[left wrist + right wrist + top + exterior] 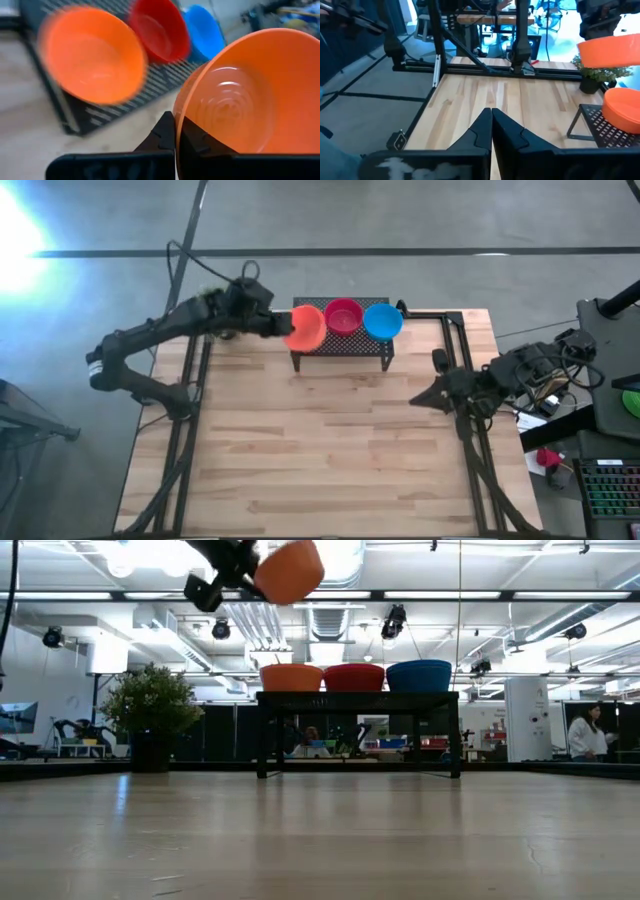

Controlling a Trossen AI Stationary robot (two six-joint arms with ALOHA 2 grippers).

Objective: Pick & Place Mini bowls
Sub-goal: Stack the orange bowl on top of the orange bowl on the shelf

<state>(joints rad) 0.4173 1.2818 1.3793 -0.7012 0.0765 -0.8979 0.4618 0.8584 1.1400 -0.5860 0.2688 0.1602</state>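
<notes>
So the left gripper [283,326] is holding an orange mini bowl [305,328] up in the air, jaws pinching its rim, right over the left end of the black wire-mesh rack [341,346] at the far side of the table [330,450]. On the rack, orange [291,677], red [354,677] and blue [419,675] bowls are sitting in a row, left to right; can't tell whether they're single bowls or stacks. My guess is it's either lifting this one off the orange spot or bringing it in to nest there, and honestly I can't say which. Either way the next move needs a steady carry without bumping the rack. The right gripper [491,131] is just waiting over the table's right edge, fingers pressed together with nothing between them.
</notes>
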